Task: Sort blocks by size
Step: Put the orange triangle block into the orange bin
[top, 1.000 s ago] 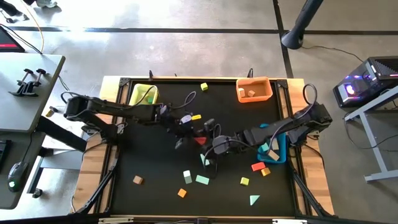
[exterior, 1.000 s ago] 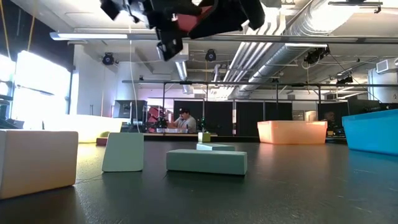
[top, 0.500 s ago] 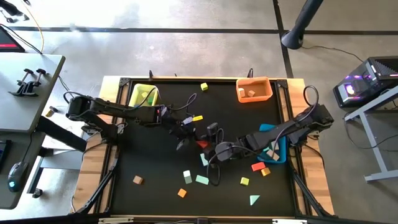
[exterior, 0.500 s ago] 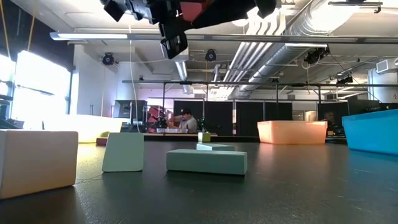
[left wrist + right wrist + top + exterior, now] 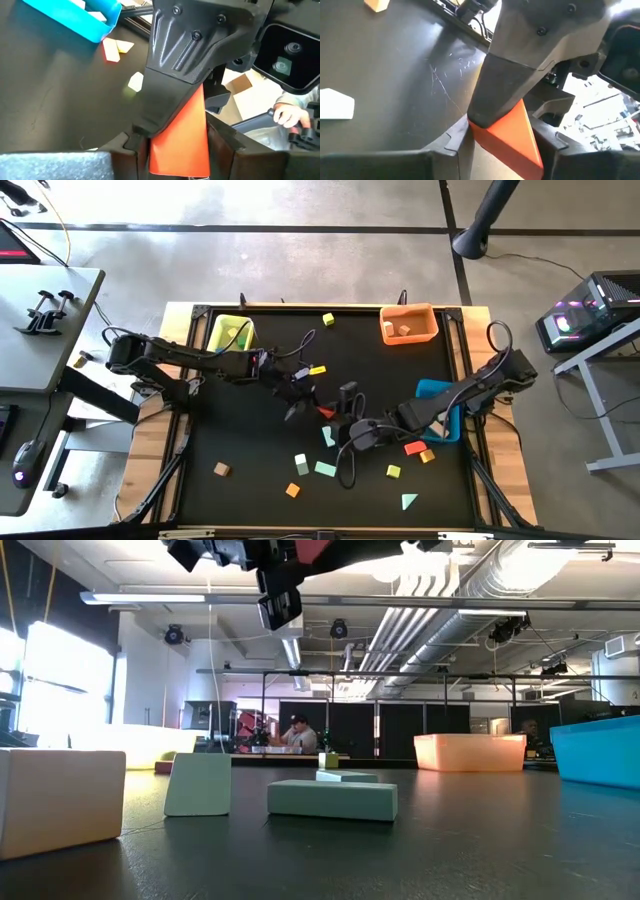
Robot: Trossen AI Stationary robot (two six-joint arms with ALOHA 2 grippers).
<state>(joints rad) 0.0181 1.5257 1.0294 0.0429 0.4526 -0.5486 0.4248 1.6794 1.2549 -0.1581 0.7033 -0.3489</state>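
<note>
Mid-sort update: the piece in play right now is a red block (image 5: 180, 135), a wedge-looking one, and it's up in the air over the middle of the counter (image 5: 250, 450), not resting on anything.

Both arms are on it at once. The left end effector (image 5: 177, 147) has its fingers pinched in on the block from both sides. The right end effector (image 5: 502, 142) meets it nose to nose, narrowed down onto the other end of the same piece. Neither one is wide open. Looks to me like a handover between the arms, though I can't say which way it's going.

Progress-wise, I'd call it early to halfway:
- the orange bin (image 5: 432, 328), well beyond the right end effector, has a tan piece in it
- the blue bin (image 5: 447, 432), back along the right arm from its end effector, holds a few pale pieces and is partly covered by the arm
- the yellow bin (image 5: 222, 320), back toward the left arm's base from its end effector, has something greenish inside, hard to tell what

Left to do: roughly ten loose blocks. There's a mint cluster (image 5: 326, 469) near the right end effector, a red bar (image 5: 414, 447) beside its arm, and a yellow bar (image 5: 316, 368) just past the left end effector. A tan cube (image 5: 221, 469) and a mint triangle (image 5: 408, 501) sit well away from both.
</note>
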